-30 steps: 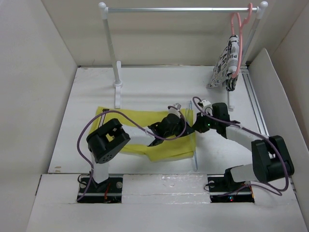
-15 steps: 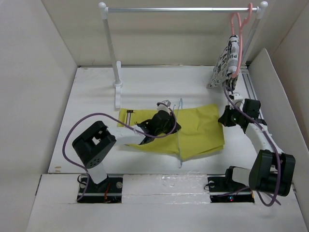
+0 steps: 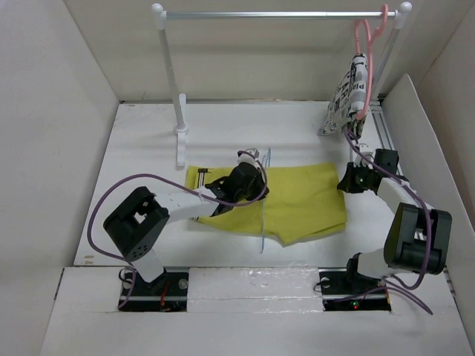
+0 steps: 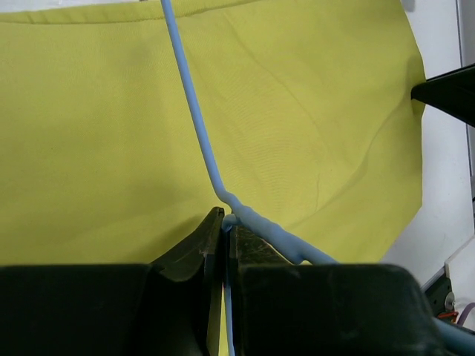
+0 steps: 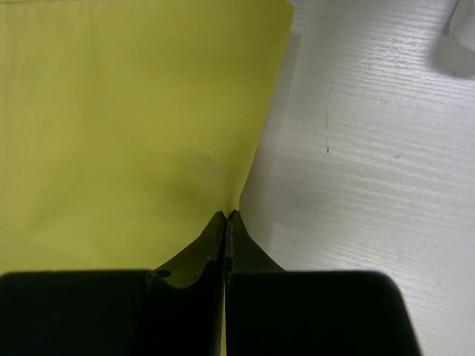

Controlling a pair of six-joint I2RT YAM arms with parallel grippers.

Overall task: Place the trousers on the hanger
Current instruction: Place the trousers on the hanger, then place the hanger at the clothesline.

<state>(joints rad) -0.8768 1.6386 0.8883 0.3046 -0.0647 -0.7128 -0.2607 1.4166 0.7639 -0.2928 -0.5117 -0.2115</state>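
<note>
The mustard-yellow trousers (image 3: 304, 204) lie spread flat across the middle of the table. Over them runs the thin pale-blue hanger (image 3: 263, 222), from the back towards the front edge. My left gripper (image 3: 258, 184) is shut on the hanger's wire near its twisted neck; in the left wrist view the jaws (image 4: 225, 219) pinch the hanger (image 4: 194, 111) above the trousers (image 4: 96, 148). My right gripper (image 3: 344, 183) is shut on the right edge of the trousers. In the right wrist view the closed tips (image 5: 228, 215) hold the hem of the trousers (image 5: 119, 126).
A white clothes rack (image 3: 282, 13) stands at the back, its left post base (image 3: 180, 132) just behind the trousers. A pink hanger with black-and-white printed cloth (image 3: 350, 100) hangs at the rail's right end. White walls enclose the table (image 5: 371, 148).
My right gripper has swung right with the trousers' edge, drawing the cloth out flat under the hanger wire. My left gripper has shifted slightly left and back with the hanger.
</note>
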